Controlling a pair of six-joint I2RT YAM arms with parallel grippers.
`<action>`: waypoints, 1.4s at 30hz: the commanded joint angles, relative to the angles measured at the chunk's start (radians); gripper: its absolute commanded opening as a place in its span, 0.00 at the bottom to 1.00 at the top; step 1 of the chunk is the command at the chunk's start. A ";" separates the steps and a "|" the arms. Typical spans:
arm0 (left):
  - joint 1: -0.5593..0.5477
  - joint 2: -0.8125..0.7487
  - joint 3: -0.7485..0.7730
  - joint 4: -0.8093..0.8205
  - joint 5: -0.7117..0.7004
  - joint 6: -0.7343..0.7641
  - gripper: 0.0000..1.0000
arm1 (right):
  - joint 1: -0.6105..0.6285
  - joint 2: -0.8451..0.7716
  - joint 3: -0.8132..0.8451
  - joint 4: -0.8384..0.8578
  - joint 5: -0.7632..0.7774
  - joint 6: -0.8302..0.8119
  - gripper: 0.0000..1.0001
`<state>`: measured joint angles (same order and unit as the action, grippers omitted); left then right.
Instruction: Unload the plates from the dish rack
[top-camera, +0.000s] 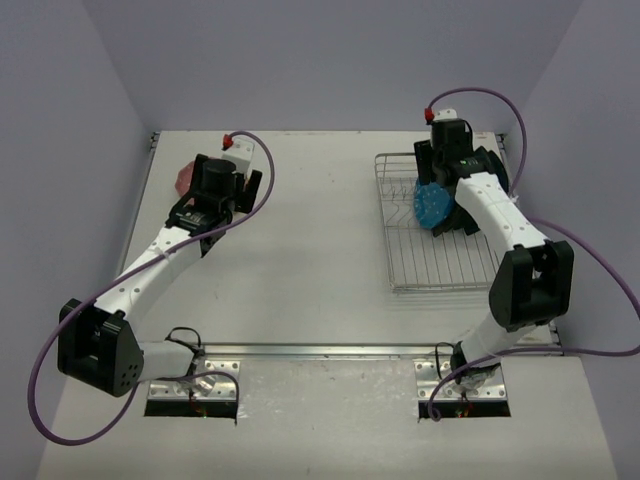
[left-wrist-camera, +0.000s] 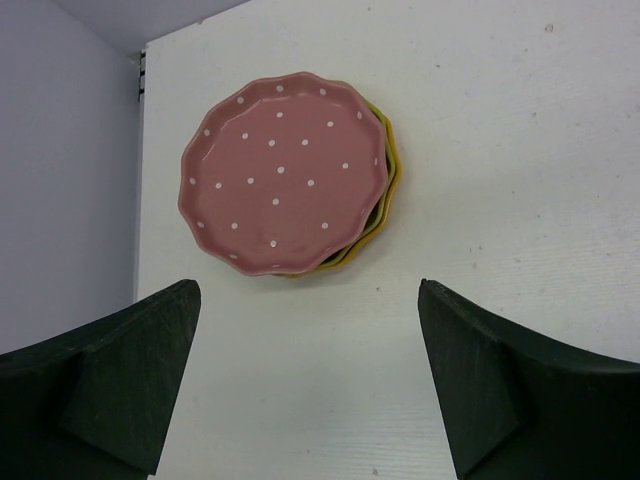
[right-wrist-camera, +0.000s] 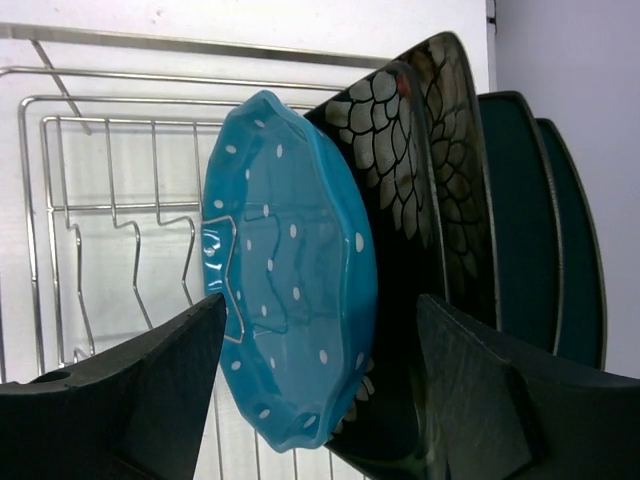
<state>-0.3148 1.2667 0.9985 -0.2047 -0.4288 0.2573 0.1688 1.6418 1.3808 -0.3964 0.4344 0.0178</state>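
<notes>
Left wrist view shows whole pink dotted plate stacked on yellow-green plate, far-left tabletop, left pincer spread above, right pincer spread astride upright scalloped blue plate in dish rack, black floral plates beside it

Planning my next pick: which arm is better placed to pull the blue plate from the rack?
Right. The right pincer is open at the dish rack, the blue plate framed between its fingers; the left pincer hangs open over the pink plate, far off.
</notes>
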 joint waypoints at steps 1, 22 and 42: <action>-0.016 -0.026 0.025 0.055 -0.024 0.007 0.88 | -0.019 0.049 0.008 0.037 -0.010 -0.005 0.75; -0.026 -0.033 0.022 0.065 -0.031 -0.004 0.90 | -0.026 0.049 0.090 -0.111 -0.254 0.139 0.10; -0.025 -0.043 0.074 0.044 0.007 -0.007 0.94 | 0.067 -0.163 0.262 -0.045 -0.182 0.014 0.00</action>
<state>-0.3290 1.2605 1.0111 -0.1839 -0.4459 0.2565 0.1852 1.5830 1.5290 -0.6251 0.3314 0.0349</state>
